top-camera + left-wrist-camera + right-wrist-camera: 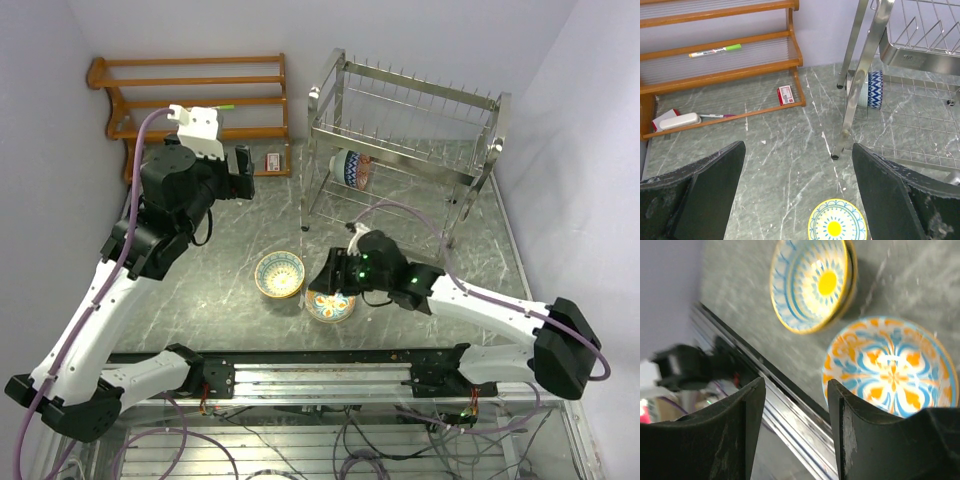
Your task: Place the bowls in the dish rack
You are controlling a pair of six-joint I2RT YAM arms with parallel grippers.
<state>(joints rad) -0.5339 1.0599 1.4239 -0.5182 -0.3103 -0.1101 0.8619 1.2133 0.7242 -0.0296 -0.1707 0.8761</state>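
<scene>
Seen from above, the dish rack (400, 150) stands at the far right corner of the table (200, 270), with one blue-patterned bowl (352, 168) already on edge in its lower tier. Two more bowls sit face up by the middle of the near edge: a yellow bowl (279, 275) and, just beside it on the right, a blue-and-orange bowl (330, 305). The right gripper (328, 278) hangs over the far rim of the blue-and-orange one. The left gripper (243, 172) is up by the wooden shelf (190, 100) at the far left corner, well apart from both.

The left wrist camera shows its fingers (695, 200) spread wide with nothing between them. The yellow bowl lies low in the picture, off toward the right-hand finger.

On the right wrist camera the fingers (730, 435) stand apart and grip nothing. The gap between them looks onto bare table and the metal rail (785, 405) along the near edge. The blue-and-orange bowl lies beyond the right-hand finger, its rim passing behind that finger.

I'd say the right arm is plainly the nearer. A round bowl has no long axis to line up with, so the pick turns on sliding the gripper sideways until the rim falls between the fingers
</scene>
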